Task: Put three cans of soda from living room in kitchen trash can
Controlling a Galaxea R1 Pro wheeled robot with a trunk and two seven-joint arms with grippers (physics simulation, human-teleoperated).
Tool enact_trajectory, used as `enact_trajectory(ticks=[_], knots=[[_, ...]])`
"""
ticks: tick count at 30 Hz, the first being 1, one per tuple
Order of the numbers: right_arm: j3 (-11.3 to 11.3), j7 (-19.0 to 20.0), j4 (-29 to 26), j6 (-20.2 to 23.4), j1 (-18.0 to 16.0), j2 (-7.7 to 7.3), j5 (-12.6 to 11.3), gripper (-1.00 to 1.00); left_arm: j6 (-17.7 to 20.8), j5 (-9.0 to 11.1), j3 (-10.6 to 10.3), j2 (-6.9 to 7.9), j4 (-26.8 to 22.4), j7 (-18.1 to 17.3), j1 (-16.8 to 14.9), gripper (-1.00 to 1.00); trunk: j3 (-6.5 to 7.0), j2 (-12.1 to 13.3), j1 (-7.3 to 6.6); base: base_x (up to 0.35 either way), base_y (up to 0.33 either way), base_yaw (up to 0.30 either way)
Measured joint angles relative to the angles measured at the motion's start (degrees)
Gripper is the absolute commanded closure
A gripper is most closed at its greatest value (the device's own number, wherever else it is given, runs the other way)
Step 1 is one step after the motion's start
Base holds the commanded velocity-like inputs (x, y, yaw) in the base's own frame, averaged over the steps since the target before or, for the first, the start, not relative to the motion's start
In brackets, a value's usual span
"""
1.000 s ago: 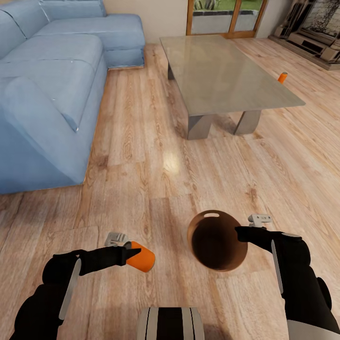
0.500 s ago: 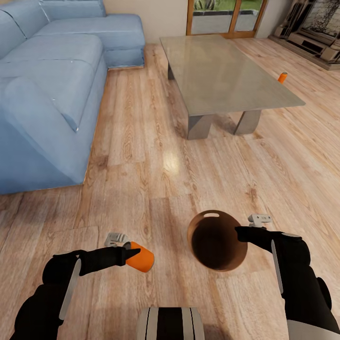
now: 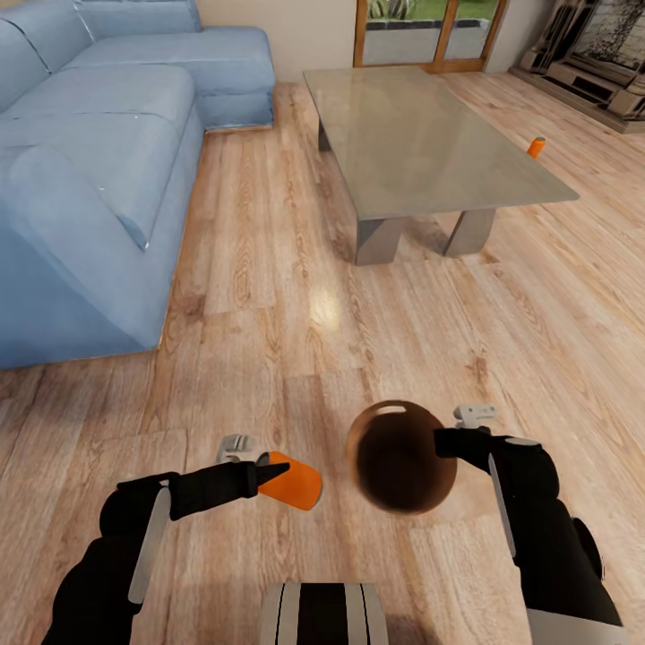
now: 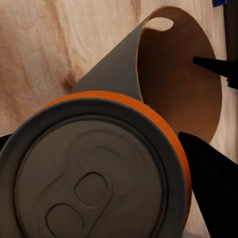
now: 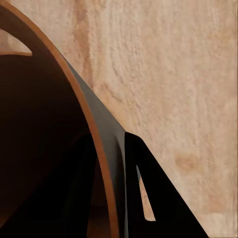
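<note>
My left gripper [image 3: 269, 473] is shut on an orange can of soda [image 3: 294, 481], held lying sideways above the wood floor, just left of the tash can [image 3: 394, 457]. In the left wrist view the can's grey top [image 4: 84, 178] is close up, with the brown bin's open mouth [image 4: 181, 84] right beyond it. My right gripper [image 3: 441, 441] is shut on the bin's rim; one finger [image 5: 153, 198] sits outside the wall [image 5: 106, 144], the other inside. A second orange can [image 3: 536, 147] stands on the floor past the glass coffee table [image 3: 421, 134].
A blue sectional sofa [image 3: 90, 152] fills the left side. Wood-framed glass doors [image 3: 425, 31] and a stone fireplace [image 3: 600, 54] lie at the back. Open wood floor stretches between me and the table.
Both arms moved inward: the left gripper carried the can to the right, closer to the bin, and the right gripper shifted the bin slightly left.
</note>
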Motion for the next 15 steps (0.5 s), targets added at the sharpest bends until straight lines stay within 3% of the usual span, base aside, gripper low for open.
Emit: enact_trajectory(ticks=[5,11,15], knots=[[1.42,-1.04,0.01,1.53,0.01,0.79,-0.42,1.0,0.16,0.7,0.01,0.09,-0.02,0.0,-0.17,1.0,0.0,0.0,0.0,0.0,0.0,0.0],[1.9,-1.11,0.0,1.77,0.0,1.66,-0.11,1.0,0.54,5.28,-0.01,0.35,-0.02,0.0,-0.36,1.0,0.0,0.0,0.0,0.0,0.0,0.0],[2.89,-1.08,0.0,1.89,0.0,1.74,-0.61,1.0,1.12,5.83,0.01,0.52,-0.02,0.0,-0.38,1.0,0.0,0.0,0.0,0.0,0.0,0.0]])
